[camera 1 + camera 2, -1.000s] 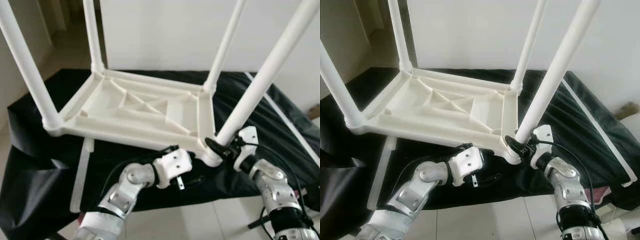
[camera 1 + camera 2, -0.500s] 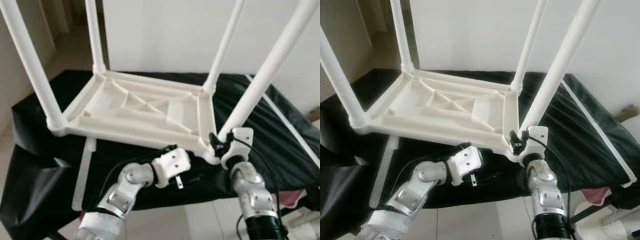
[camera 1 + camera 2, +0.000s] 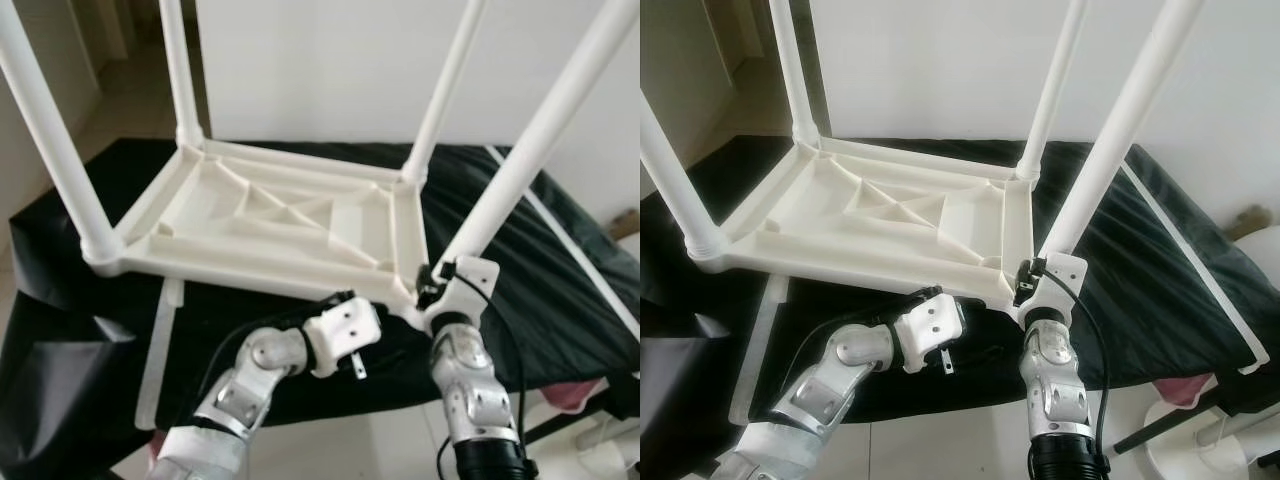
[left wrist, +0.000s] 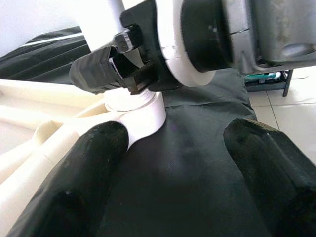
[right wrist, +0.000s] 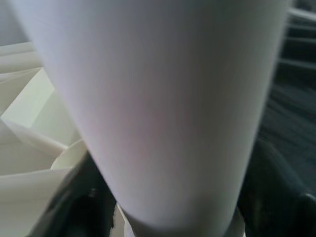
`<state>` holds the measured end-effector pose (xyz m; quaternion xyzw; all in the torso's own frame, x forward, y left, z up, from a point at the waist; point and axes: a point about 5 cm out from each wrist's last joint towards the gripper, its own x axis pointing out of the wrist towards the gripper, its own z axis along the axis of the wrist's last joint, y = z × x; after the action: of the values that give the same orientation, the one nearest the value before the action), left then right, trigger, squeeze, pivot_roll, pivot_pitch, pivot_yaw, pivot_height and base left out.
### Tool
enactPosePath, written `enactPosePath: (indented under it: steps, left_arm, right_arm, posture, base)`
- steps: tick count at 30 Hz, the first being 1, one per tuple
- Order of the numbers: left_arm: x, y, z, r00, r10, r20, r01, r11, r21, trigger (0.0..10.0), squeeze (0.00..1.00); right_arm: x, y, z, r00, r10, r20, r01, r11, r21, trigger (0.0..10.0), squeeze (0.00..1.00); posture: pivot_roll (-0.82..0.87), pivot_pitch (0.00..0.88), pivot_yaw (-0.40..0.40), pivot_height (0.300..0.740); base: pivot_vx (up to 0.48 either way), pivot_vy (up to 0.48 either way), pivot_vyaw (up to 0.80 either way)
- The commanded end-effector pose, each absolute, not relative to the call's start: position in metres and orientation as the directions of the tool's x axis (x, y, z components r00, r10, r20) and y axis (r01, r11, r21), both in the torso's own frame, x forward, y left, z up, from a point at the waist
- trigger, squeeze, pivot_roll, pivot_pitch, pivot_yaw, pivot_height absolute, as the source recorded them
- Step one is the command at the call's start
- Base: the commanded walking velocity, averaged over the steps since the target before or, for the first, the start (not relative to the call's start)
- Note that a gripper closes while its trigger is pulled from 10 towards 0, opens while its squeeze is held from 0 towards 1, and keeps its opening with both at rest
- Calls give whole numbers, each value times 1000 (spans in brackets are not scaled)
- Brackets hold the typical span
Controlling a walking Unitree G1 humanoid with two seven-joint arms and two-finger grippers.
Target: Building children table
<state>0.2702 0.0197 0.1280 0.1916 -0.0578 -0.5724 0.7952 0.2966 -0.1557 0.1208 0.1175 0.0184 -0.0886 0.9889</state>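
At the near corner socket of the upturned children's table [image 3: 290,215], the right hand [image 3: 432,285] has swung upright, clamped round the near right leg [image 3: 520,170] to seat it, while the left hand [image 4: 173,163] waits with fingers apart beneath.

Four upright legs [image 3: 530,140] ring the tabletop [image 3: 280,220] (underside up) — middle open.

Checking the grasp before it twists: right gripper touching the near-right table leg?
Touching. In the left wrist view the right gripper is clamped against the near-right table leg just above its socket; the right wrist view has the leg between its fingers.
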Motion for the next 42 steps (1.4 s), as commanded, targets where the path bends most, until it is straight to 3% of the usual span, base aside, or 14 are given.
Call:
enactPosePath:
  steps: [1, 6, 7, 17, 27, 42]
  left_arm:
    - [275, 20, 129, 427, -899, -100, 849, 360, 386, 10000, 0]
    - [275, 20, 130, 426, -900, -96, 849, 360, 388, 10000, 0]
    - [275, 19, 130, 424, -900, -96, 850, 359, 386, 10000, 0]
    - [275, 20, 130, 432, -897, -94, 848, 368, 381, 10000, 0]
    - [274, 23, 130, 436, -895, -95, 848, 374, 375, 10000, 0]
    - [275, 23, 132, 430, -898, -96, 850, 367, 378, 10000, 0]
  right_arm:
    - [294, -159, 117, 983, -172, -67, 183, 952, 246, 10000, 1000]
    - [290, -167, 121, 994, -106, -24, 109, 962, 250, 10000, 1000]
    - [289, -170, 122, 999, -50, -10, 51, 972, 230, 10000, 0]
    - [294, -188, 124, 998, 56, -1, -55, 987, 153, 10000, 0]
    - [294, -181, 127, 991, 131, 19, -132, 979, 155, 10000, 0]
    - [296, -187, 131, 992, 123, 32, -127, 980, 152, 10000, 0]
  posture:
    - [93, 0, -72, 740]
    - [89, 0, -72, 740]
    - [86, 0, -72, 740]
    - [98, 0, -80, 740]
    - [98, 0, -73, 740]
    - [92, 0, -63, 740]
  base:
    - [0, 0, 0]
    - [0, 0, 0]
    - [0, 0, 0]
    - [0, 0, 0]
    - [0, 0, 0]
    - [0, 0, 0]
